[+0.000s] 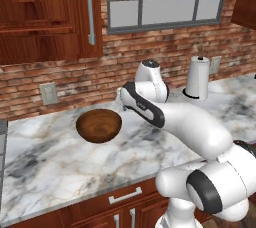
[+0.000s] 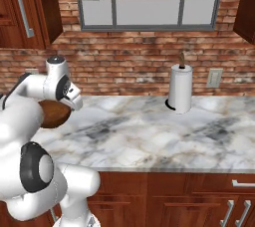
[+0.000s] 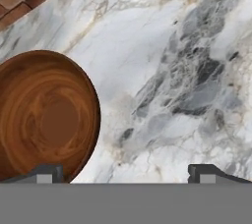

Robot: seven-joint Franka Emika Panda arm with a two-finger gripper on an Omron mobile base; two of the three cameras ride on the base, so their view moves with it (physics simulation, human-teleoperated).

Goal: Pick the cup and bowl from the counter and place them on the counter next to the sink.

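The dark brown wooden bowl [image 1: 99, 124] stands upright on the marble counter [image 1: 60, 162], close to the brick wall. In the right base view the bowl [image 2: 52, 113] is partly hidden behind my white arm. My gripper [image 3: 127, 174] hangs open above the counter [image 3: 147, 46], with nothing between its fingers. In the hand view the bowl [image 3: 44, 117] lies at the left, and the left fingertip [image 3: 49, 173] stands over its near rim while the other is over bare marble. The cup and the sink are out of view.
A white paper towel roll on a stand [image 1: 198, 77] [image 2: 180, 89] sits at the back right of the counter [image 2: 159, 136]. Wall outlets [image 1: 49, 93] [image 2: 214, 77] sit on the brick wall. A wood cabinet [image 1: 50, 12] hangs above the left.
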